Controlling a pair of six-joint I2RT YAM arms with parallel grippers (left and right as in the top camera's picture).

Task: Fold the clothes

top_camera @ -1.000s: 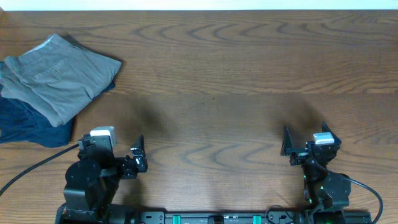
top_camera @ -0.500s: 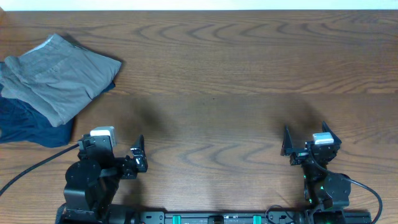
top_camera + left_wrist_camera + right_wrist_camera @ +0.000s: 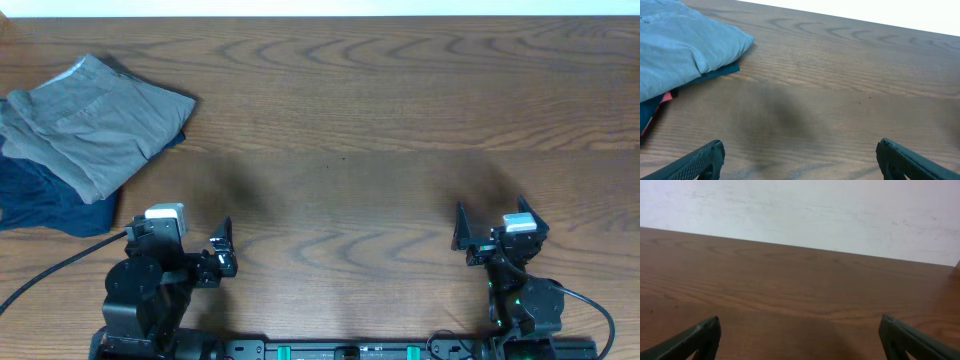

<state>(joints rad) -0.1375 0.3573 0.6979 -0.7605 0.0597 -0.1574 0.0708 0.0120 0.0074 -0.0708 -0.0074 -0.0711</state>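
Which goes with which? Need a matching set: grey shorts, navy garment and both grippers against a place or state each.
Things:
1. grey shorts
2. navy garment
3. left gripper
4. right gripper

Place or state:
a. open, far from both garments
b. lying on top of the other garment
c. open, on the garments' side
d. underneath, its edge sticking out toward the robot

Pairs: 1-b, 2-d, 3-c, 4-a

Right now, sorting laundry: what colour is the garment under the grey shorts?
Dark navy blue garment, clearest overhead.
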